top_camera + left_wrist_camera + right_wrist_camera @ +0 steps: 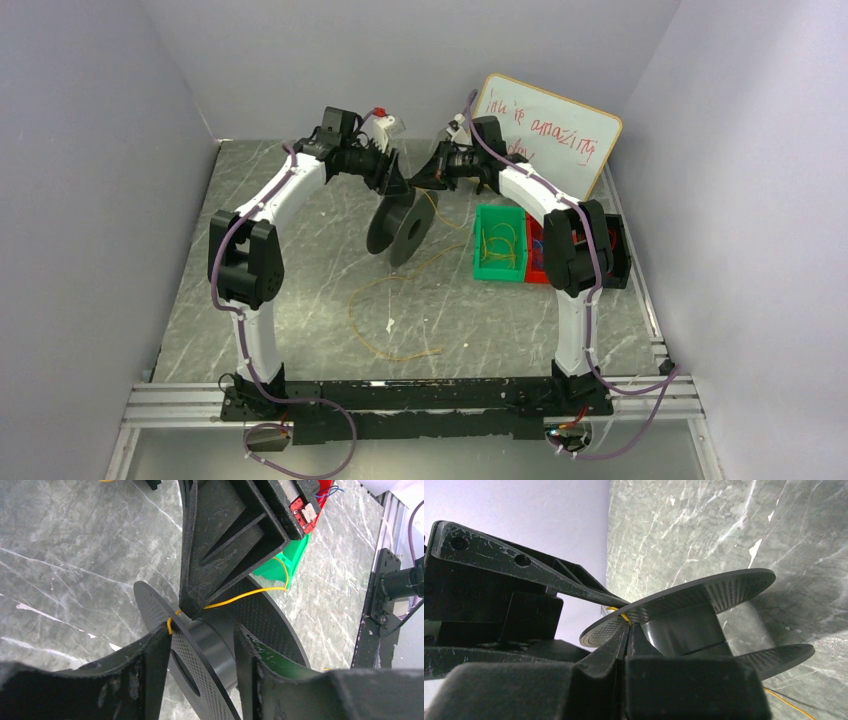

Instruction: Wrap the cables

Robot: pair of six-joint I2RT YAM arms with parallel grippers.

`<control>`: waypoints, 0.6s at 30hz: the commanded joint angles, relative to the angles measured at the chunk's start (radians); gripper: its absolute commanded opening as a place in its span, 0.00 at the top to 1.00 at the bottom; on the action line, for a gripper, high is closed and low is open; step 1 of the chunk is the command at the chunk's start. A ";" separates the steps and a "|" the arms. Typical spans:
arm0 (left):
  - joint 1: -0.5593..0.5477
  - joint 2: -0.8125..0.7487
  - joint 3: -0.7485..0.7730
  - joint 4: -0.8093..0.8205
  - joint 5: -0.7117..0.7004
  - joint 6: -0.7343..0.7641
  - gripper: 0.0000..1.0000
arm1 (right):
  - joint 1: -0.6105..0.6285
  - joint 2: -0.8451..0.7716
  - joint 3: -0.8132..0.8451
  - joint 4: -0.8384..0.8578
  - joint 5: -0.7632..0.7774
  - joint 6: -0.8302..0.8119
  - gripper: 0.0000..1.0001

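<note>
Cables (400,358) loose on table (300,300) in overhead and right wrist views, right tool (625,625) pinching them at spool (684,630) rim; left tool (200,632), grip unclear

The worktop (300,260) is grey-green marble veined in white, the spool (410,232) black with finely dotted flanges around a plain grey hub, the cable (250,593) yellow, alongside a green bin (482,262), a red bin (536,250) and a white whiteboard (565,140) with red writing.

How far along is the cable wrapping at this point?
Barely begun: the hub of the black spool is bare. In hand: left claw straddles its flange, right claw pinches the cable end at the rim. Left: winding the loops lying loose on the table.
</note>
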 commanded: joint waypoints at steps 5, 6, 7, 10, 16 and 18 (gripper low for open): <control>-0.003 -0.015 0.002 -0.013 0.070 0.031 0.67 | 0.004 -0.018 0.026 0.015 0.018 -0.019 1.00; -0.002 -0.013 0.002 -0.013 0.070 0.031 0.71 | 0.004 -0.018 0.026 0.015 0.018 -0.020 1.00; -0.002 -0.012 0.001 -0.010 0.070 0.029 0.73 | 0.004 -0.018 0.026 0.014 0.018 -0.021 1.00; -0.002 -0.011 -0.002 -0.006 0.064 0.026 0.76 | 0.003 -0.017 0.027 0.012 0.018 -0.024 1.00; -0.005 -0.028 -0.016 -0.025 0.072 0.073 0.71 | 0.004 -0.014 0.034 0.012 0.011 -0.023 1.00; -0.009 -0.038 -0.029 -0.029 0.067 0.095 0.97 | 0.003 -0.012 0.037 0.011 0.009 -0.024 1.00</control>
